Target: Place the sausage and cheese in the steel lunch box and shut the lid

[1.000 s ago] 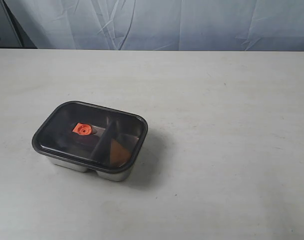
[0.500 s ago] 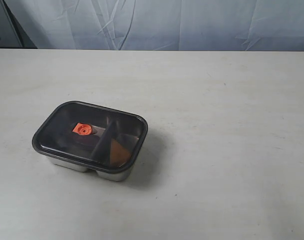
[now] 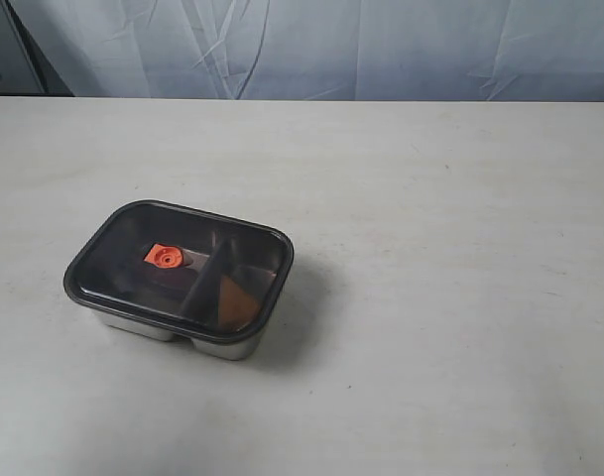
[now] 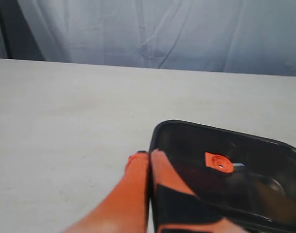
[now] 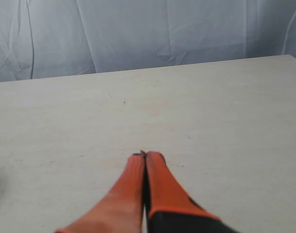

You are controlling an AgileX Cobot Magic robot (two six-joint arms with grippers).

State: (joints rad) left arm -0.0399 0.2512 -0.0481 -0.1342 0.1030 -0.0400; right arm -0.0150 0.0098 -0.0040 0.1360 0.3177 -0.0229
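Exterior view, lid [image 3: 180, 268] unmoved, nothing changed

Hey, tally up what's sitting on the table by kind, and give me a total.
steel lunch box: 1
lid: 1, on the box
cheese: 1, inside
sausage: cannot tell through the tinted lid
Total seen: 3
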